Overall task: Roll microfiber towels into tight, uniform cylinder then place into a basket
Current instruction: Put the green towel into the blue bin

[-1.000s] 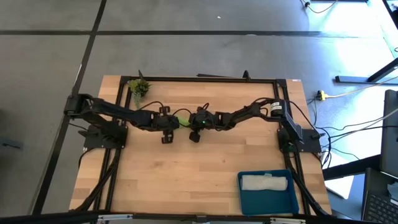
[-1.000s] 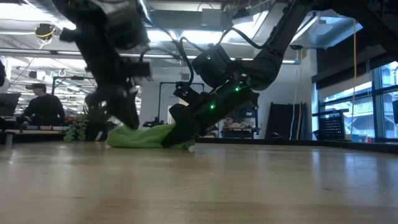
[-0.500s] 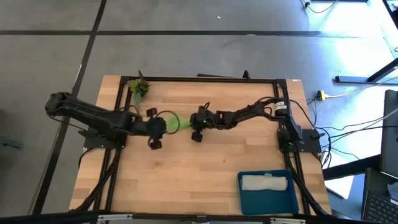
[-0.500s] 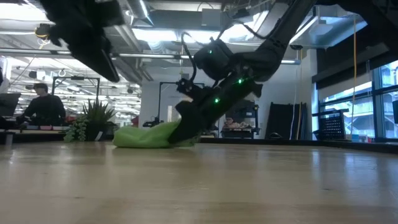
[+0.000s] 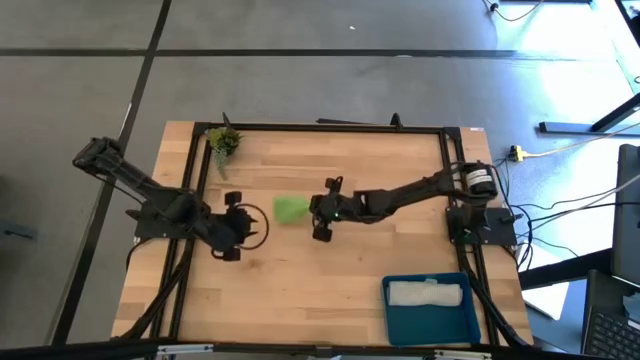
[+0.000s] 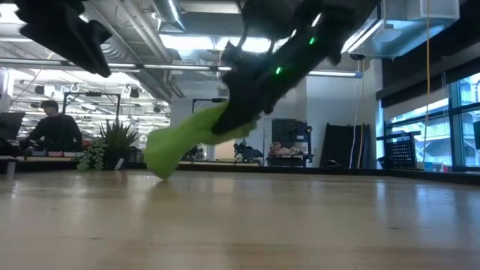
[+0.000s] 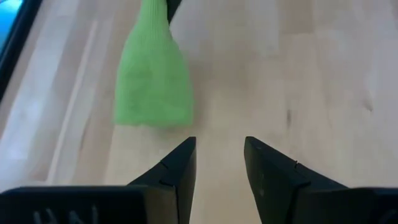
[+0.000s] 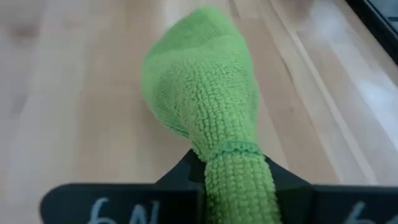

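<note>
The right tool [image 5: 318, 210] is clamping one end of the rolled lime green towel [image 5: 291, 208], lifting it off the table [image 5: 330, 270]. The left tool [image 5: 243, 227] is waiting, fingers apart. The grey-white towel [image 5: 426, 293] is already lying in the basket [image 5: 432, 325], so half remains.

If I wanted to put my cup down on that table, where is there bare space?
Bare wood lies along the near edge, left of the blue tray, and in the far right corner. The middle is crowded: the right end effector holds up the green towel, with the left end effector open just beside it. A small plant fills the far left corner.
</note>
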